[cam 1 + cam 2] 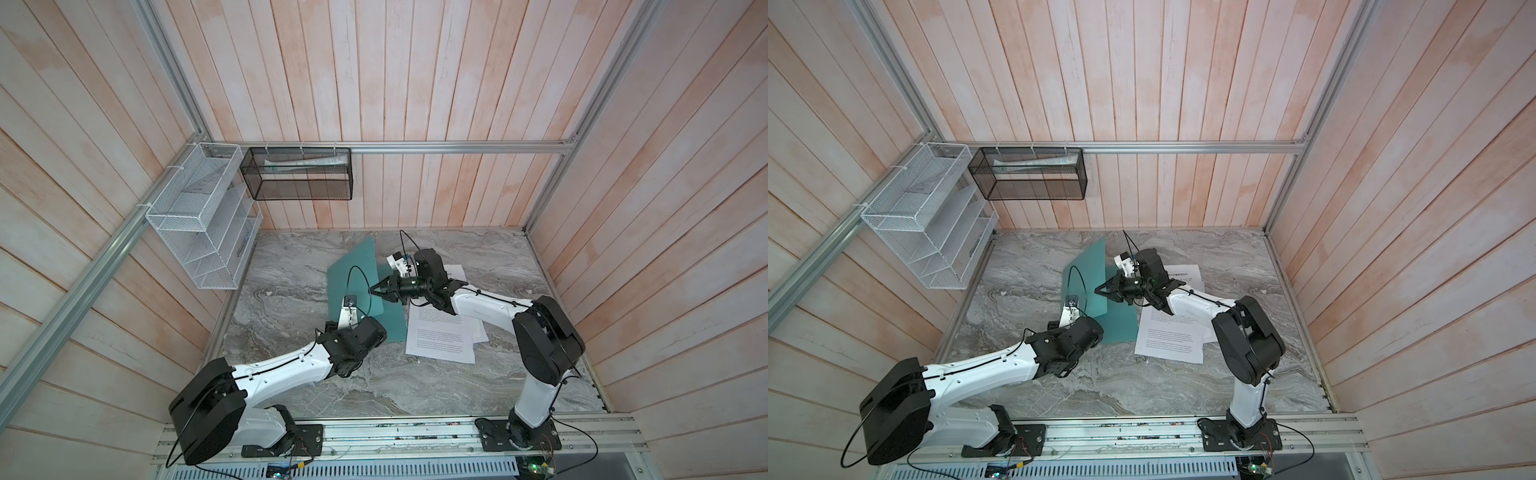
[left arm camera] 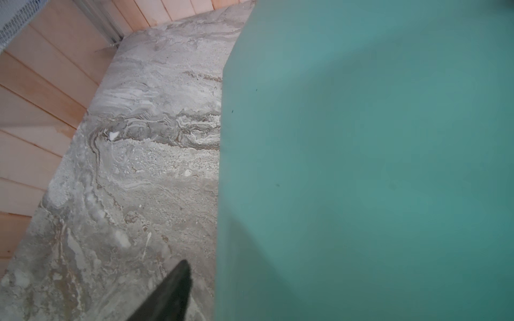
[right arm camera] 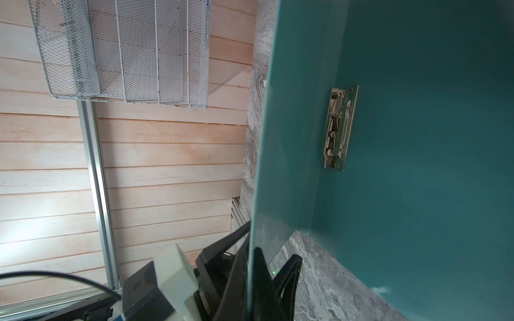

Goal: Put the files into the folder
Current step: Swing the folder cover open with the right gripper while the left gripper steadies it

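thin teal-green folder (image 1: pixel 353 266) is open on the grey marble tabletop (image 1: pixel 291 386). one cover lies flat, the other cover (image 1: pixel 1088 266) is raised at a slant, leaning right over it in both top views.

right gripper (image 1: pixel 374 289) reaches in from the folder's right side and is clamped tight on the free edge of the raised cover. in the right wrist view its black fingers (image 3: pixel 260 269) sit at that edge. small metal fastener clip (image 3: pixel 340 127) is on the folder's inner face, right by the fold.

left gripper (image 1: pixel 350 301) is at the near end of the raised cover, on its outer side. the left wrist view shows only one black finger (image 2: pixel 172 291), over bare marble just beside the cover (image 2: pixel 361 166). the other finger is out of sight, but the jaws stand wide open and aren't clamped on the cover.

loose white printed paper sheets (image 1: pixel 440 336) lie flat on the marble just right of the folder's flat cover, in an untidy overlapping pile, all outside the folder. the right arm passes over them. sheet with a heading line (image 1: pixel 455 272) pokes out at the pile's far end.

white wire rack (image 1: pixel 199 224) and black mesh basket (image 1: pixel 301 174) hang on the walls, well apart from the folder, to its left and beyond it.
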Robot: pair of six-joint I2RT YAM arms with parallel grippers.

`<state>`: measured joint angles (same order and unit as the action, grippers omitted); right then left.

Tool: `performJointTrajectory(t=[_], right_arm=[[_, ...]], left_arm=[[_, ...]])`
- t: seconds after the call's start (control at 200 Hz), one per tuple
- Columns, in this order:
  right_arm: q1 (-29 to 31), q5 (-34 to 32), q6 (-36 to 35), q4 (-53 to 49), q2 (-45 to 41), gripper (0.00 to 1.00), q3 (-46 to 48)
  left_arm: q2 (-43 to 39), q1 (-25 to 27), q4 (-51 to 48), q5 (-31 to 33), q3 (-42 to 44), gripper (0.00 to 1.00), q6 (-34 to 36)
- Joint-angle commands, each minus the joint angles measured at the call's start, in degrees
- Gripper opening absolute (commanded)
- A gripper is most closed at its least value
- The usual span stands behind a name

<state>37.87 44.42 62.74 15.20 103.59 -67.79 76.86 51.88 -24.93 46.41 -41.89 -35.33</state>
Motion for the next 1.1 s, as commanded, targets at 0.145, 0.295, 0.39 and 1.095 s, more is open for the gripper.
performJointTrajectory(t=[0.145, 0.295, 0.39, 1.095], right_arm=[[0.5, 1.4, -2.7, -2.5, -3.1, 0.00, -1.2], [-1.0, 3.5, -3.7, -1.1, -1.1, 0.00, -2.4], [-2.6, 6.0, -1.0, 5.3, -0.4, 0.12, -1.3], [-5.3, 2.4, -6.2, 5.6, 1.0, 0.50, 1.3]], left_arm=[[-0.5, 0.0, 0.9, 1.7, -1.4, 0.00, -0.1], [-3.2, 0.1, 0.5, -0.5, -0.3, 0.00, -1.5], [-5.7, 0.0, -0.4, -2.7, 0.4, 0.00, -3.2], [-28.1, -5.6, 8.6, -21.4, 20.5, 0.35, -28.3]])
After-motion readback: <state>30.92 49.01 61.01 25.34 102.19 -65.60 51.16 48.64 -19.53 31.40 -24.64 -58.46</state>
